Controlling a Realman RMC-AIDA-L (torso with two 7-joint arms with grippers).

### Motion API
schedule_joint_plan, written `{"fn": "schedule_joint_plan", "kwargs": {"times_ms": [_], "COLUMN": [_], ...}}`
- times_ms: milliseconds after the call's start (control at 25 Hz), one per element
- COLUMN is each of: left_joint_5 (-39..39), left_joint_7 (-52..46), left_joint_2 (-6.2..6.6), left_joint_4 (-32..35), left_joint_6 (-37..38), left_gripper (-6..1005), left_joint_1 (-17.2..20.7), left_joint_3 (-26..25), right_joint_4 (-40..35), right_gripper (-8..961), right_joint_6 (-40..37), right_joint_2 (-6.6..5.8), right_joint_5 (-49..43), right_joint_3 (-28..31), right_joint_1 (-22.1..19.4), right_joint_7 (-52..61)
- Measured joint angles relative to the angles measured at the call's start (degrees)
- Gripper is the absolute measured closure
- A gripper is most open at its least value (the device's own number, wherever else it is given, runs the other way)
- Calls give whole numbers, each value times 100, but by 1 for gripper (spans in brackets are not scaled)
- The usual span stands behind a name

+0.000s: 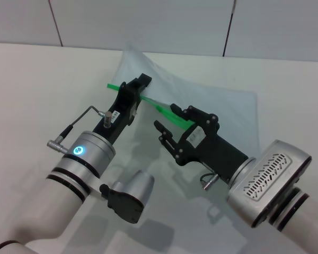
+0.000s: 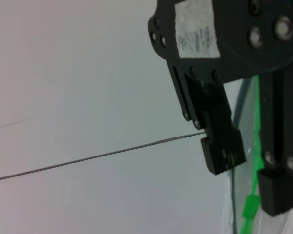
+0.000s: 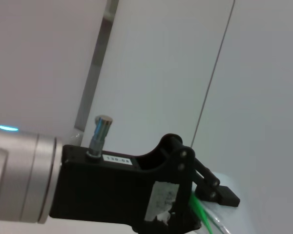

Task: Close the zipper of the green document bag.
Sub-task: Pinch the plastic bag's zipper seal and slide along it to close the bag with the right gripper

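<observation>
Two grippers are gathered at the zipper (image 1: 148, 100), the bright green strip along the raised near edge of the green document bag (image 1: 212, 100), which is lifted off the white table (image 1: 32, 79). The left gripper (image 1: 139, 89) is pinched on the strip near its far end, apparently so the edge is held taut. The right gripper (image 1: 167, 124) is held at the strip's other stretch, jaws spread, seemingly lined up for the slider, which cannot be made out.
</observation>
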Motion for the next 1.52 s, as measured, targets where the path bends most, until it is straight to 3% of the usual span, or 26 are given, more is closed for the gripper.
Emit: {"fn": "schedule_joint_plan", "kwargs": {"times_ms": [200, 840, 960, 1520], "left_joint_5": [34, 151, 158, 175], "left_joint_7": [0, 3, 7, 25], "left_joint_2": [0, 0, 0, 0], "left_joint_4": [0, 18, 24, 26], "left_joint_6": [-12, -6, -6, -18], "left_gripper": [915, 913, 913, 912], "left_joint_1": [0, 17, 18, 16], "left_joint_3": [-1, 1, 0, 0], "right_joint_4": [17, 35, 39, -92], "right_gripper": [471, 503, 567, 573], "right_joint_6": [1, 243, 244, 7], "right_joint_2": [3, 8, 8, 16], "right_joint_5": [24, 17, 19, 7], "right_joint_3": [62, 85, 90, 39], "right_joint_1": [1, 9, 7, 39], "right_joint_7": [11, -18, -19, -488]}}
